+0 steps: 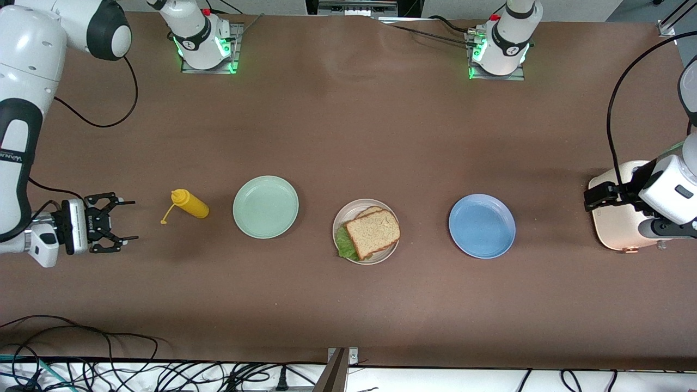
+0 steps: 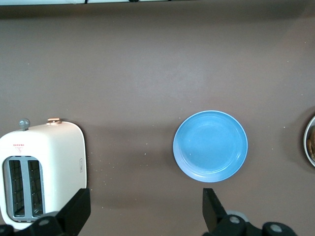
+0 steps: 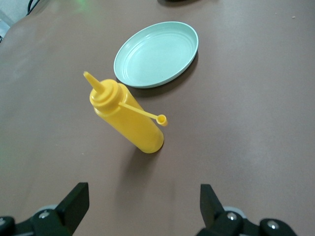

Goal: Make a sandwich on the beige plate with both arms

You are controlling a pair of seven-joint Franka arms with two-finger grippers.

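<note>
The sandwich point(image 1: 373, 232) lies on the beige plate point(image 1: 340, 218) in the middle of the table: two brown speckled slices stacked, with green lettuce point(image 1: 343, 245) sticking out between them. The plate's edge point(image 2: 310, 142) just shows in the left wrist view. My right gripper point(image 1: 134, 220) is open and empty, low over the table at the right arm's end, beside a yellow squeeze bottle point(image 1: 190, 203); in its wrist view point(image 3: 142, 206) the jaws stand wide apart. My left gripper point(image 1: 591, 198) is open and empty over a toaster point(image 1: 612, 224); its own view point(image 2: 145, 216) shows nothing between the jaws.
A mint green plate point(image 1: 266, 207) lies between the bottle and the sandwich and shows empty in the right wrist view point(image 3: 156, 54). An empty blue plate point(image 1: 482, 225) lies toward the left arm's end. The bottle point(image 3: 129, 120) stands upright, cap off. The cream toaster point(image 2: 44, 167) has two slots.
</note>
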